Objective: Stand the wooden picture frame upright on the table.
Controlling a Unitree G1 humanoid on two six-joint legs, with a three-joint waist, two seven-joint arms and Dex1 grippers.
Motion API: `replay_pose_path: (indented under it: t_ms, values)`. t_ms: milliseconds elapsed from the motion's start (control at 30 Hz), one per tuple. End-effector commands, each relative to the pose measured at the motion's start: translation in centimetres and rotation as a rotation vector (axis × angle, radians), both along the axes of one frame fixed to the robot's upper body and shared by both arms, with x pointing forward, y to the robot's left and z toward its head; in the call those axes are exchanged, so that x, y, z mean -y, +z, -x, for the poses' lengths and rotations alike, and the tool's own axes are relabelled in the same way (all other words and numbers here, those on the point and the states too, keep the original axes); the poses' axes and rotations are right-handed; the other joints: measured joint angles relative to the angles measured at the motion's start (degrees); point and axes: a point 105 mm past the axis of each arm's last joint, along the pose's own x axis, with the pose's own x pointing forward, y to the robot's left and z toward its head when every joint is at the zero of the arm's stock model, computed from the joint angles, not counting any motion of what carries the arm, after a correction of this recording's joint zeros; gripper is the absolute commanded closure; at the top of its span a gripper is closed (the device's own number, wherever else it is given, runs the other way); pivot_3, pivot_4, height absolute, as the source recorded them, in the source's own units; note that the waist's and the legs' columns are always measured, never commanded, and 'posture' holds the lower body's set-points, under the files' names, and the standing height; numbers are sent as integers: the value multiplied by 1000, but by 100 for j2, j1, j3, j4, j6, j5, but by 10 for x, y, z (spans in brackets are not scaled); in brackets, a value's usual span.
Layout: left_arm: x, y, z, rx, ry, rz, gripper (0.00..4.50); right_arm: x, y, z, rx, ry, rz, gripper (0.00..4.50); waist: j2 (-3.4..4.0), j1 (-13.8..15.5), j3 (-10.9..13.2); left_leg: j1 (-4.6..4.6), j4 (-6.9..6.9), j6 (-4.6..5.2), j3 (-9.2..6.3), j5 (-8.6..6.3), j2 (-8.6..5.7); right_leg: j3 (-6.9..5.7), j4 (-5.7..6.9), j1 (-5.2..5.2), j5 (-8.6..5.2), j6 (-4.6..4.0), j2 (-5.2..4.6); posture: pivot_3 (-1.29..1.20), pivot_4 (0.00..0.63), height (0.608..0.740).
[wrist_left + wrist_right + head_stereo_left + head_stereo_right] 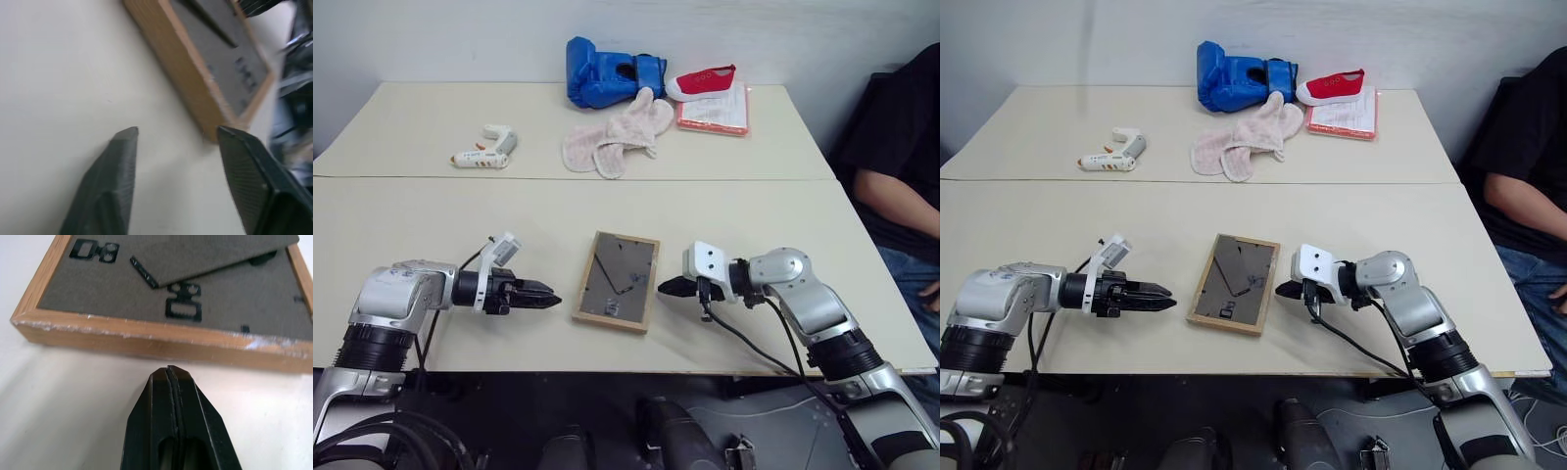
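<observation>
Cream table (431,235) made of two tops butted together, seam running across the middle, white wall behind, a person seated past the far right corner.

Nearest, both arms come in low from the front edge and aim inward at each other. The left gripper (540,295) sits just beside the frame's left edge, not touching; the left wrist view shows its fingers (115,171) spread apart with bare table between them and the frame's corner close to one tip. The right gripper (172,377) has its fingers pressed together, holding nothing, tip just short of the frame's right edge.

Between them the wooden picture frame (617,280) lies flat, face down, grey backing up, the easel stand partly lifted off the backing in the right wrist view. Probably a bracketing setup: closed right tip to push or brace one edge, opened left to pinch the other and tip the frame up. Frame not yet upright; lift not begun.

Far half, beyond the seam, well clear of the work: glue gun (485,150), pink cloth mitt (615,140), blue boxing glove (602,72), red shoe (702,81) resting on a pink-edged clipboard (715,111).
</observation>
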Motion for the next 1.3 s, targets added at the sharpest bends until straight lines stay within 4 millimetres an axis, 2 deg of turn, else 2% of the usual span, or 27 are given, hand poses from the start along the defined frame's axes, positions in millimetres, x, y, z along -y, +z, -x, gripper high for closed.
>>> replay_pose_path:
  t_ms: [33,100,233,400,567,700,800,1000,1100,1233,1300]
  values:
    - [9,10,-3,-66,4,70,563,-8,9,3,76,40,15,4500,0,9,0,-1,0,-3,0,1,0,0,1,0,0,0,0,0,150,740]
    - [14,5,-2,-105,-6,54,59,-9,8,3,86,41,22,4500,-1,7,0,-1,2,-3,0,2,-1,0,1,0,0,0,-1,0,150,740]
    - [30,-14,2,-165,-62,-19,59,-13,6,2,105,40,32,4500,-1,1,-1,3,2,-8,0,4,-1,2,3,1,0,0,-1,0,150,740]
    - [55,-25,5,-185,-139,-47,59,-19,5,3,108,47,25,4500,4,9,-8,7,3,-11,0,6,-3,2,4,5,0,0,-2,0,150,740]
    - [79,-20,-2,-184,-147,11,59,-23,4,4,105,45,15,4500,10,132,-17,7,10,-3,-3,2,-9,1,0,12,0,1,-10,0,150,740]
    - [86,-8,-11,-178,-98,84,59,-24,3,5,102,42,11,4500,10,164,-16,-1,24,8,-5,-4,-8,-2,1,11,1,2,-13,0,150,740]
    - [82,1,-11,-168,-83,128,640,-22,2,4,105,34,13,4500,9,140,-16,-2,31,8,-5,-7,-7,-2,3,10,1,3,-13,0,150,740]
    - [67,19,-6,-122,-101,181,2493,-14,5,3,102,-9,-6,4500,8,29,-14,-5,32,-4,-3,-4,-3,-1,14,1,1,2,-8,0,150,740]
    - [64,25,-6,-95,-101,195,3234,-8,12,0,101,-42,-22,4500,7,2,-13,-4,32,-8,-5,-3,-2,-2,16,2,1,2,-8,0,150,740]
    - [61,29,-10,-66,-88,204,3265,0,26,-1,62,-77,-69,4500,7,6,-12,-5,32,-7,-5,-3,-2,-2,15,2,1,2,-8,0,150,740]
    - [62,32,-10,-42,-91,201,3265,3,50,11,-62,-56,-172,4140,8,12,-10,-6,32,-6,-5,-3,-2,-2,14,2,1,2,-8,0,150,740]
